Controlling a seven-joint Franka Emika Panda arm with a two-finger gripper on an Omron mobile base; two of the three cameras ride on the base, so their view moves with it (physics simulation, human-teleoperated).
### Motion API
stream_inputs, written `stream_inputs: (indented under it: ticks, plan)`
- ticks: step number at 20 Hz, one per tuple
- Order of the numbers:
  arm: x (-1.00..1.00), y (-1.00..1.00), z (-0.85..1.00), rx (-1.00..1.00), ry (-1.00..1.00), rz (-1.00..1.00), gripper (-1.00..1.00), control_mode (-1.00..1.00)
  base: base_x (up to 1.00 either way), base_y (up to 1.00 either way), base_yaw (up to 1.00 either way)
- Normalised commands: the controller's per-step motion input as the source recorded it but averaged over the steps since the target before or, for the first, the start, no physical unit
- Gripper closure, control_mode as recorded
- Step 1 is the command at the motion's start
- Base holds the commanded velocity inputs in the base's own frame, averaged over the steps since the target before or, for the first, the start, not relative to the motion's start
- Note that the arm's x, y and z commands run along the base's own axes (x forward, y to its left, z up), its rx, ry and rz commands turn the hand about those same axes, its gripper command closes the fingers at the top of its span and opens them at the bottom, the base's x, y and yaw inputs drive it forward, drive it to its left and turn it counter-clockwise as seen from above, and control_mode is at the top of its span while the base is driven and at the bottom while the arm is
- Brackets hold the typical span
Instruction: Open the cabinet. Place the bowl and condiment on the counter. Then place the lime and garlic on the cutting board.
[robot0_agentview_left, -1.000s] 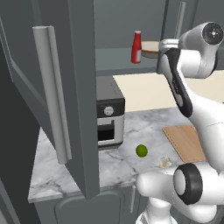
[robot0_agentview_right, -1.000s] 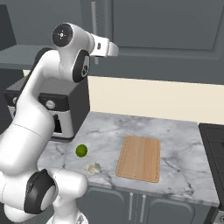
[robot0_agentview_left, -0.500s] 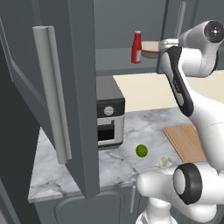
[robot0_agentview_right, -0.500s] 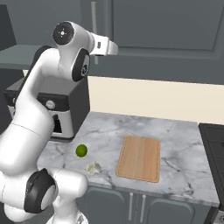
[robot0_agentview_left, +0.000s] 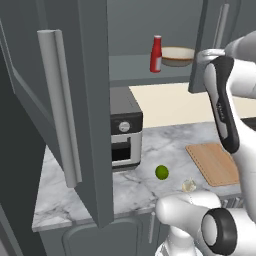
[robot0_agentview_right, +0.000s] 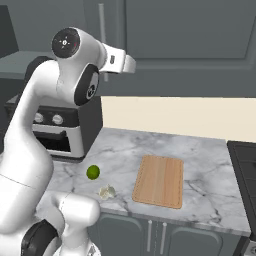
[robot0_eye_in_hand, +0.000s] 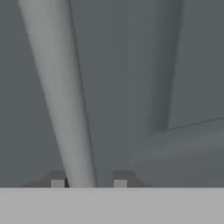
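Pincer (robot0_eye_in_hand: 89, 183) is seen in the hand view with its two tips on either side of the right door's bar handle (robot0_eye_in_hand: 59, 96); left tip is against the bar, a small gap is seen at the right tip. Whether it is actually pinching the handle cannot be told.

Cabinet (robot0_agentview_left: 95, 65): left door is swung wide open, its handle (robot0_agentview_left: 59, 105) seen close to the left base camera. Right door (robot0_agentview_left: 210, 30) is seen edge-on behind the arm in that view.

On the cabinet shelf, the red bottle (robot0_agentview_left: 156, 54) is stood upright, with the bowl (robot0_agentview_left: 176, 56) just beside it to the right.

On the marble worktop (robot0_agentview_right: 210, 165):
- lime (robot0_agentview_right: 93, 172) is placed near the front edge, in front of the small oven (robot0_agentview_right: 60, 132).
- garlic (robot0_agentview_right: 106, 191) is placed just beside the lime, nearer the edge.
- cutting board (robot0_agentview_right: 159, 180) is laid flat to the right of both, apart from them, nothing on it.
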Motion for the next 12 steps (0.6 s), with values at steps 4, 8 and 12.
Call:
stream_inputs:
  ticks: [4,8,12]
  plan:
    - [-1.00,-0.63,0.00,0.05,0.05,0.00,1.00,-1.00,0.00,0.00,0.00]
    - [-1.00,-0.59,0.00,0.05,0.07,0.00,1.00,-1.00,0.00,0.00,0.00]
    - [-1.00,-0.58,0.00,0.05,0.08,-0.02,1.00,-1.00,0.00,0.00,0.00]
